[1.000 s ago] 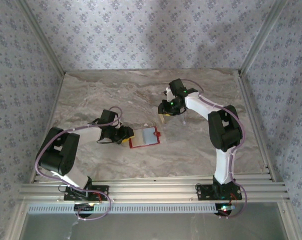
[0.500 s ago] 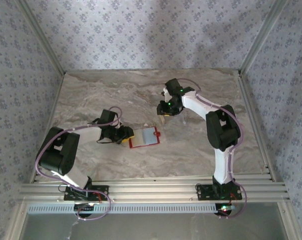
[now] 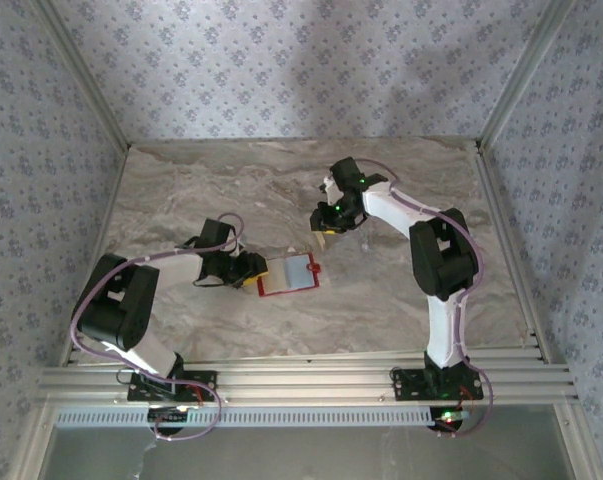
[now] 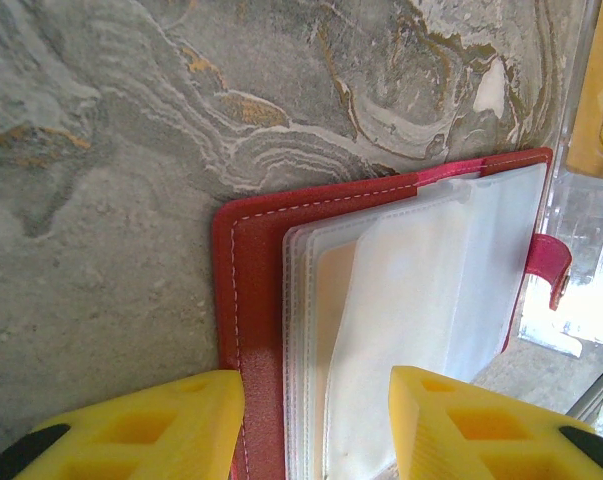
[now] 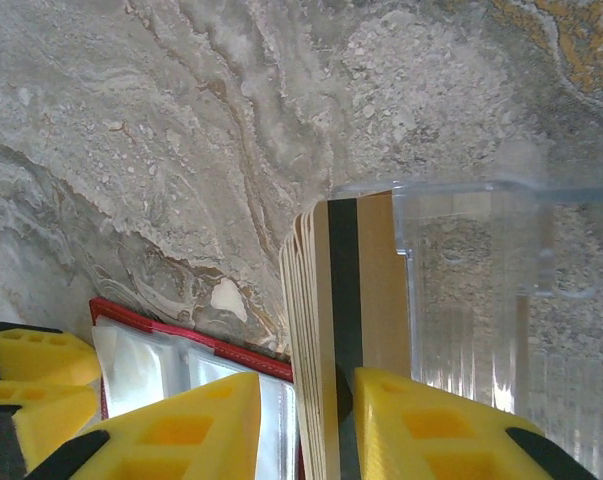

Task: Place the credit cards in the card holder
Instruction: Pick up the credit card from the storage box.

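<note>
Cards (image 5: 346,290): a stack of thin tan pieces, the outermost with a dark stripe, seen edge-on and pinched between the fingers of the right gripper (image 5: 308,385), right of centre over the table (image 3: 211,190). Their long axis runs along the fingers, out from the wrist. Holder (image 4: 243,300): red, lying open and flat near the table's middle, clear sleeves uppermost, snap tab at its right edge. Left gripper (image 4: 311,378): at the holder's left edge, fingers spread, with the red border and sleeve ends lying between them. One sleeve stands slightly raised. Whether the pads bear on the holder cannot be told. Clear box (image 5: 471,250): just beside the cards, touching or nearly so. Relation: the holder lies to the near left of the cards, apart from them. The right arm carries the cards, and the left arm is the nearer to the holder. Judgement: the next move is probably a carry near-left and down, with the stack turned so its narrow end meets a sleeve mouth. Risk: the whole stack looks too thick for one sleeve.
</note>
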